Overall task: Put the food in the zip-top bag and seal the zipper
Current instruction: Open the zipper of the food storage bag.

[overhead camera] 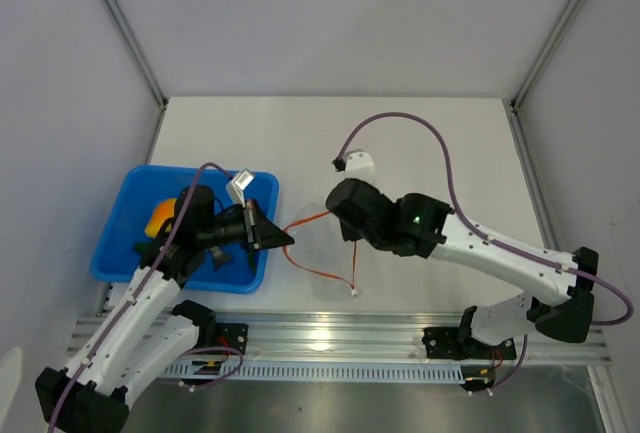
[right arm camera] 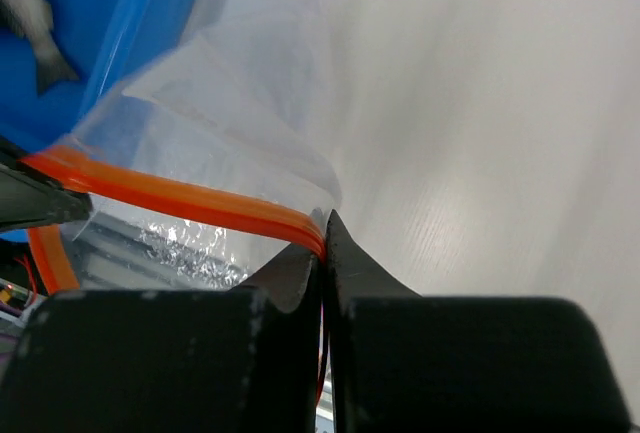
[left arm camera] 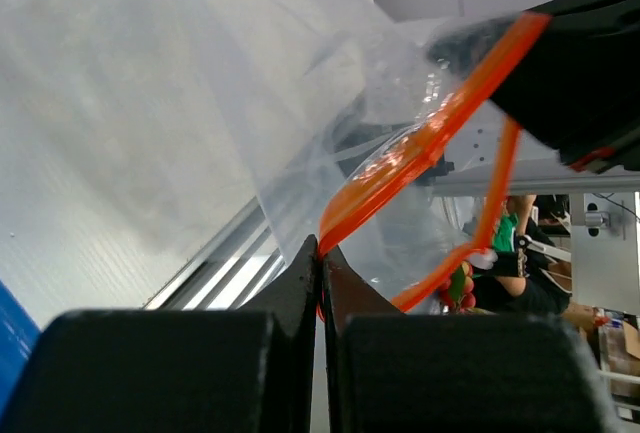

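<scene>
- Top view: the zip-top bag hangs stretched over the table, between the left gripper and the right gripper. Its orange zipper is slack and looping. A yellow-orange food piece lies in the blue tray. The dark shapes beside it may be green pieces, but the left arm covers them.
- Left wrist view: the left gripper's fingers are pressed together, pinching the zipper where it meets the clear film.
- Right wrist view: the right gripper's fingers are likewise clamped on the zipper, with the tray behind the bag.
</scene>
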You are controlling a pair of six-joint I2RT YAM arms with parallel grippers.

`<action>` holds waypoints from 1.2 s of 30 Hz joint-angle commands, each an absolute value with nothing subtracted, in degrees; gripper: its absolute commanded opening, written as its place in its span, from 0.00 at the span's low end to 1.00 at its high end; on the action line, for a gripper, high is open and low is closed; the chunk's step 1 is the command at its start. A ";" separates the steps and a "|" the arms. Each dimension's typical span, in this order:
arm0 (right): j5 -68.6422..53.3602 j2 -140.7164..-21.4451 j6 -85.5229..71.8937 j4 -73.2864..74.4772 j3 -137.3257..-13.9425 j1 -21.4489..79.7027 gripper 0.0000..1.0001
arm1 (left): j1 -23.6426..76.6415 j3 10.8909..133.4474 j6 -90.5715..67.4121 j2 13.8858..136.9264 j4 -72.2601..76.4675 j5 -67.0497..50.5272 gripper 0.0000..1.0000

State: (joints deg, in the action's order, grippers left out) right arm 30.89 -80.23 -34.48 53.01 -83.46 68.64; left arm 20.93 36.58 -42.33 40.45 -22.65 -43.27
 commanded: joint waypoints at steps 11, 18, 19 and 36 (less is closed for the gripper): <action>22.86 -83.84 -24.35 57.92 -90.35 60.91 0.00 | 22.94 46.84 -43.95 55.19 -30.22 -40.61 0.01; 20.83 -89.89 -24.96 61.25 -95.26 60.03 0.00 | 23.20 54.48 -35.96 59.94 -38.55 -38.85 0.22; 21.27 -91.13 -25.40 64.39 -98.84 60.03 0.00 | 23.12 56.32 -34.64 59.59 -39.71 -38.41 0.33; 19.34 -93.08 -19.07 62.94 -99.68 56.26 0.00 | 20.93 63.73 -36.90 49.31 -56.59 -3.35 0.64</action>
